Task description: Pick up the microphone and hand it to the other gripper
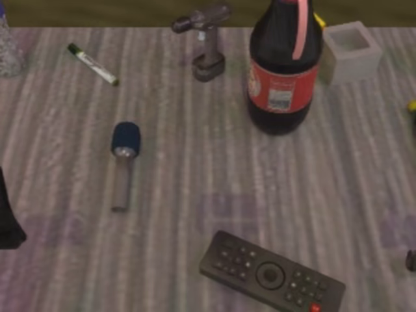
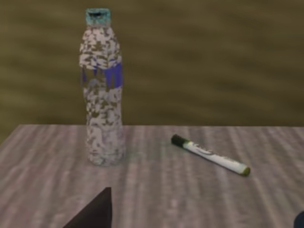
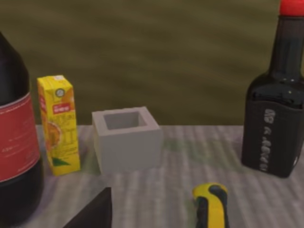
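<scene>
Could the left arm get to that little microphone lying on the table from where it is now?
Probably yes. The microphone lies flat on the left half of the table, with bare surface all around it. The left arm sits at the table's left edge, and nothing stands between them; the marker pen lies farther back.

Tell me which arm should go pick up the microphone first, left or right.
Left, probably. The microphone lies untouched on the table's left half, near the left gripper at the left edge; the right arm barely shows at the right edge.

Both grippers [image 1: 8, 224] mostly off-frame
</scene>
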